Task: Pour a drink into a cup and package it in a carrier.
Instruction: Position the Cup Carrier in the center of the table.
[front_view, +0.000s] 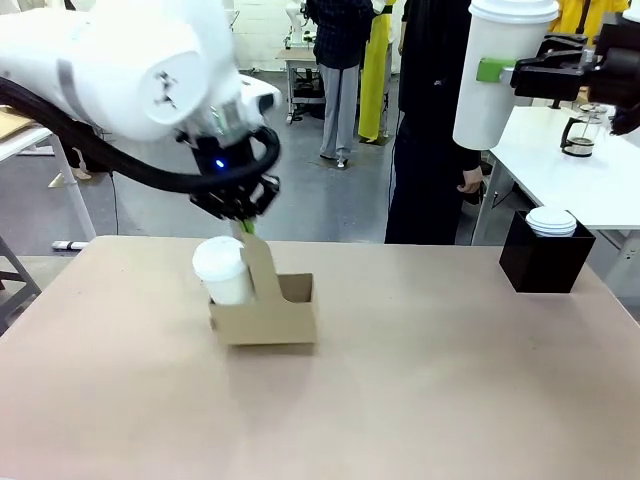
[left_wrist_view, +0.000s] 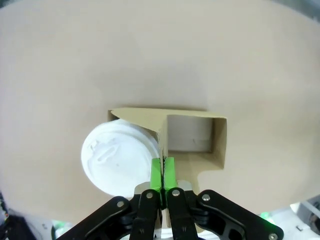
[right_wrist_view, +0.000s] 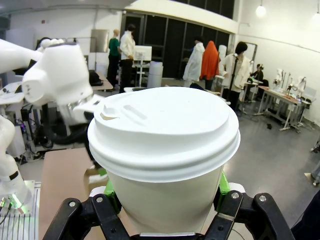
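Pinching carrier (front_view: 285, 322) by its tab between shut left jaws: likely floppy cardboard, lopsided with one cup (front_view: 222, 270). Clamping second cup (front_view: 495, 80) in right jaws: probably squashy, best held mid-wall.

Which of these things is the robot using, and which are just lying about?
In use: brown cardboard cup carrier; white lidded paper cup in it; second white lidded cup, held aloft.
Lying about: black box of white lids; glass plunger jug.

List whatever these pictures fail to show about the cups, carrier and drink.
- Contents of the seated cup and the held cup: lids cover both, every view.
- Underside of the carrier: faces down, every view.
- Drink level in the jug: front view, too small.
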